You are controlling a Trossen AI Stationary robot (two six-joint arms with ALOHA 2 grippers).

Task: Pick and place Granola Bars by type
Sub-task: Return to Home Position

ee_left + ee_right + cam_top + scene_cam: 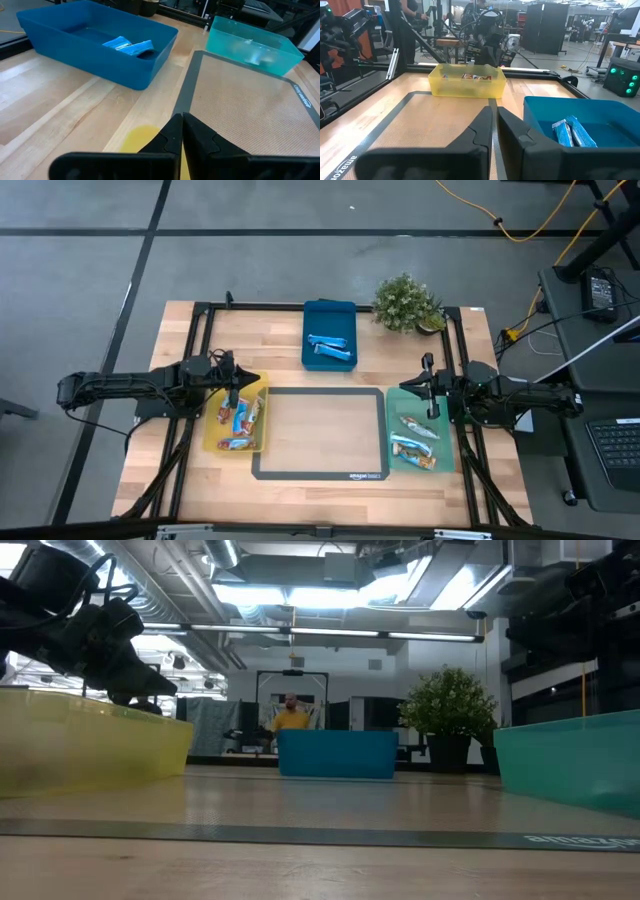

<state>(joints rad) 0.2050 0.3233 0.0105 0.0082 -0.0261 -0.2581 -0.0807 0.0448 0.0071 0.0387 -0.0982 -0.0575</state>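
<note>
The granola bars lie sorted in three trays. Two blue-and-white bars [330, 346] [127, 46] [571, 132] rest on the floor of the blue tray [329, 310]. Several silvery bars with red and orange [240, 420] [475, 77] lie in the yellow tray [212, 430]. Several more silvery bars [413, 442] lie in the green tray [392, 430]. My left gripper [240, 386] [180, 131] hovers shut and empty over the yellow tray's far edge. My right gripper [428, 386] [494, 126] hovers shut and empty over the green tray's far left corner.
A dark-edged mat [320, 432] lies between the yellow and green trays with nothing on it. A potted plant [405, 302] stands at the far edge, right of the blue tray. Black frame rails [462, 350] run along the table's sides. A person [291, 718] shows far behind the table.
</note>
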